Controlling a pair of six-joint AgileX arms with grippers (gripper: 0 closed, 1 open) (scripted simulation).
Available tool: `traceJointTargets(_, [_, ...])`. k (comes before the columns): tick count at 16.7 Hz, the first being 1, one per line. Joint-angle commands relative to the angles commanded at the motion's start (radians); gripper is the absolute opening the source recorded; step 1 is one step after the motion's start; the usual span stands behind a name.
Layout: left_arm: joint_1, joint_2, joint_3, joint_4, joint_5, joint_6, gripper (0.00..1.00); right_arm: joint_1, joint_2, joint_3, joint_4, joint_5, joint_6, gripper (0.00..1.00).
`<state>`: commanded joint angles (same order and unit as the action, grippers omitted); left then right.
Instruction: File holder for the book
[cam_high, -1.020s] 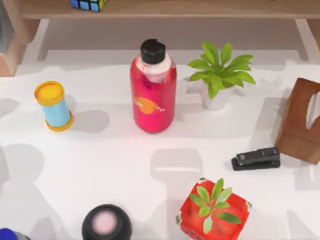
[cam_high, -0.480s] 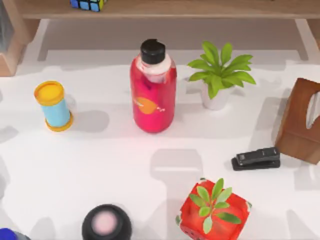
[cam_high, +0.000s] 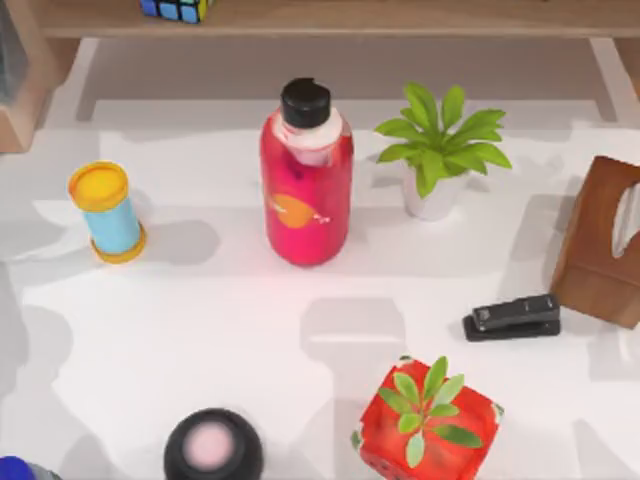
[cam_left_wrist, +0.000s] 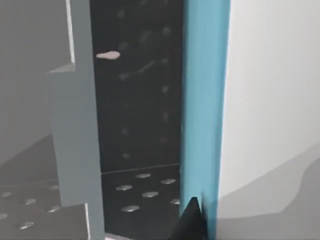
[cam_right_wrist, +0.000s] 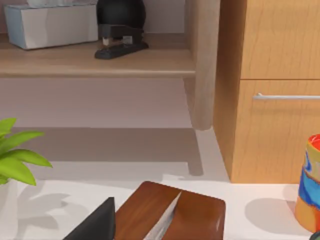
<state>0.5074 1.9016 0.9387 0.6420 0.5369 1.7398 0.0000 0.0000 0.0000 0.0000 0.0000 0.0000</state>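
Observation:
The book is out of view. The file holder (cam_high: 20, 95) is a cyan-edged piece with a dark dotted inside, cut off in the left wrist view. In the left wrist view a dark fingertip of my left gripper (cam_left_wrist: 192, 224) hangs beside the holder's cyan edge (cam_left_wrist: 205, 100) that borders the white table; its black dotted inside lies beyond. The right wrist view has a dark finger of my right gripper (cam_right_wrist: 97, 225) just above the brown tissue box (cam_right_wrist: 172, 212).
On the table stand a red bottle (cam_high: 306, 185), a blue tube with a yellow cap (cam_high: 106, 212), a potted plant (cam_high: 437, 150), a black stapler (cam_high: 512, 317), the tissue box (cam_high: 600, 240), a red cube planter (cam_high: 428, 420) and a black round lid (cam_high: 212, 446). A shelf board (cam_high: 330, 18) spans the back.
The grey shadows along the table's left side have shifted and spread. No object on the table has moved.

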Motion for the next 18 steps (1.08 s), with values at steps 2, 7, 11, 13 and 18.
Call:
traceJointTargets(2, [0.000,0.000,0.000,0.000,0.000,0.000,0.00,0.000,0.000,0.000,0.000,0.000,0.000,1.00])
traceJointTargets(7, [-0.008,0.020,0.031,-0.003,-0.010,-0.004,0.00,0.000,0.000,0.000,0.000,0.000,0.000,1.00])
traceJointTargets(11, [-0.035,0.079,0.100,-0.009,-0.033,-0.013,0.00,0.000,0.000,0.000,0.000,0.000,0.000,1.00])
traceJointTargets(13, [-0.040,0.091,0.110,-0.011,-0.037,-0.014,0.00,0.000,0.000,0.000,0.000,0.000,0.000,1.00])
traceJointTargets(18, [-0.040,0.091,0.110,-0.011,-0.037,-0.014,0.15,0.000,0.000,0.000,0.000,0.000,0.000,1.00])
